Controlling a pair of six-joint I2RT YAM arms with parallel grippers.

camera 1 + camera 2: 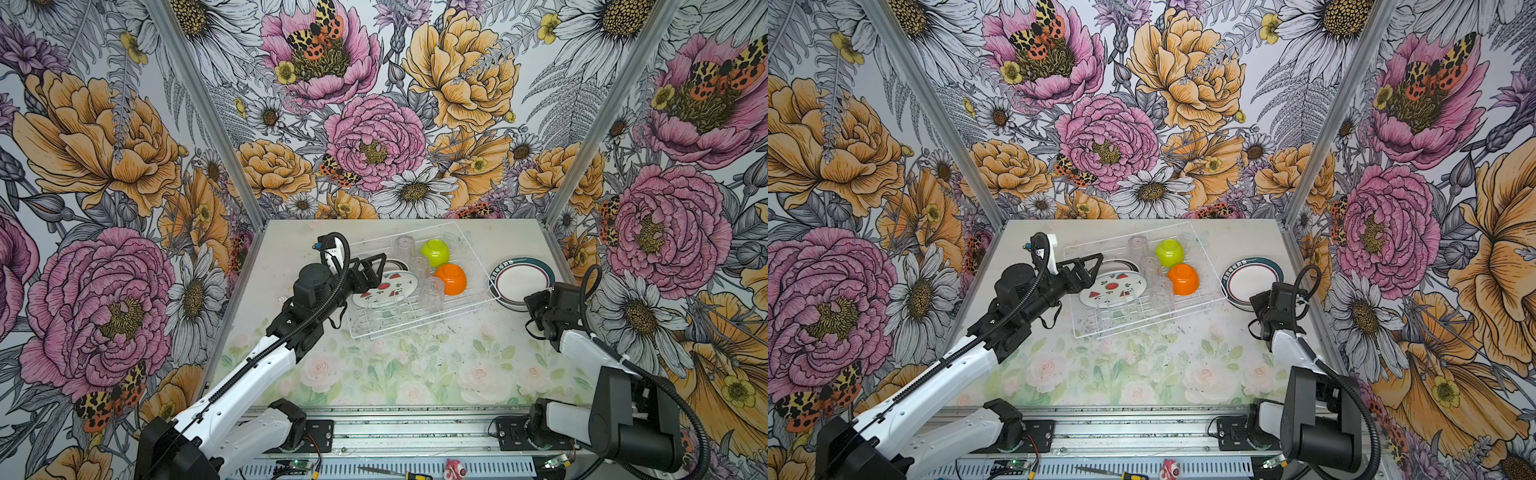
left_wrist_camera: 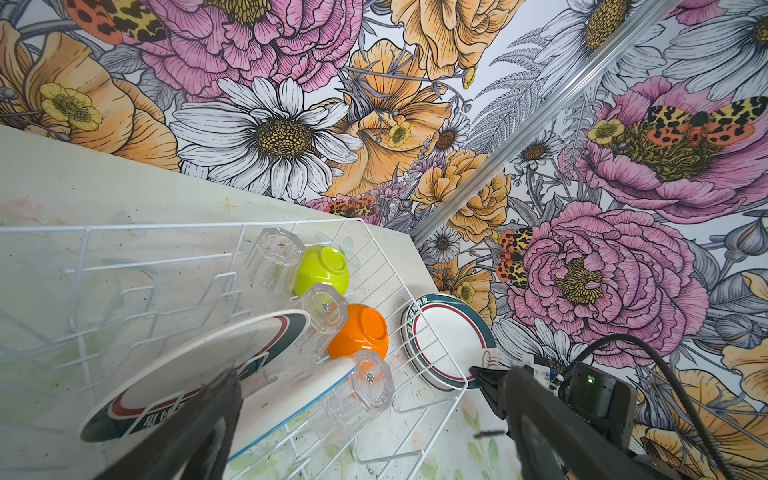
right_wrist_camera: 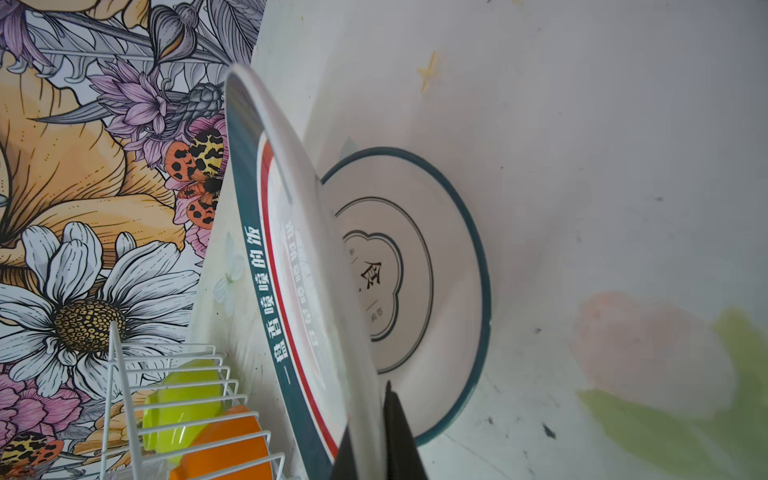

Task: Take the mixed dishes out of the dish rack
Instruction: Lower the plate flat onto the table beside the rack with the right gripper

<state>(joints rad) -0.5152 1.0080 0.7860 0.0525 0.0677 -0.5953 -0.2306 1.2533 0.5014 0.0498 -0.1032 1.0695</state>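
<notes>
Right tool (image 3: pixel 368 432) pinches a teal-banded plate (image 3: pixel 286 232) with Chinese lettering above a second plate (image 3: pixel 419 266) marked 食; left tool (image 2: pixel 353 370) gapes.

A white wire rack (image 2: pixel 124 225), a lime-green bowl (image 1: pixel 434 252), an orange bowl (image 1: pixel 451 278), a white plate (image 1: pixel 521 282) banded teal and red.

The left arm (image 1: pixel 232 399) and right arm (image 1: pixel 582 349) had white shells over black joints, each with a ribbed black cable (image 1: pixel 347 262) running alongside. The left gripper (image 1: pixel 380 271) was black, with triangular open-frame fingers.
</notes>
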